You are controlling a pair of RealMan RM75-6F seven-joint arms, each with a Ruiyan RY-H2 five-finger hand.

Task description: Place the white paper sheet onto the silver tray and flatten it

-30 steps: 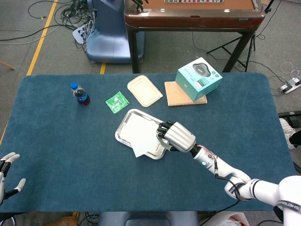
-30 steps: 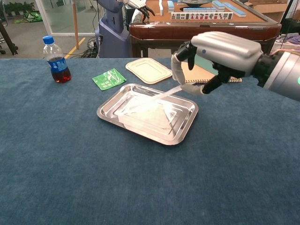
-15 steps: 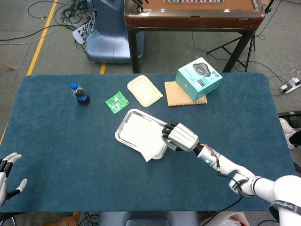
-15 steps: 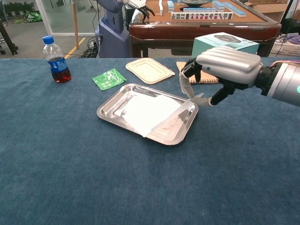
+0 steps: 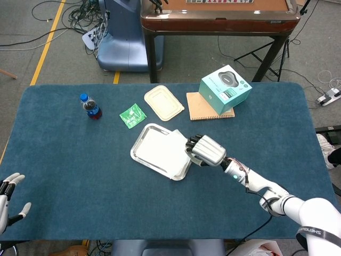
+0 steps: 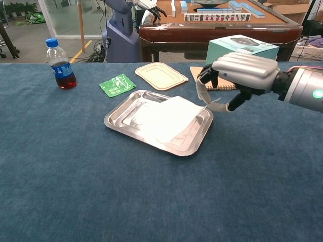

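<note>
Pinching the white paper sheet (image 6: pixel 166 117) by its corner, right hand (image 6: pixel 237 75) sits at 3 o'clock of silver tray (image 6: pixel 117 126); sheet lies inside tray. Left hand (image 5: pixel 8 198) spread wide, holding nothing, at counter's (image 5: pixel 64 160) near edge.

Right hand (image 6: pixel 237 75) hovers knuckles up, fingers curled; left hand (image 5: pixel 9 198) rests apart, fingers spread

White paper sheet (image 6: pixel 169 117) lies in silver tray (image 6: pixel 120 126) — far corner lifted over tray's rim.
</note>
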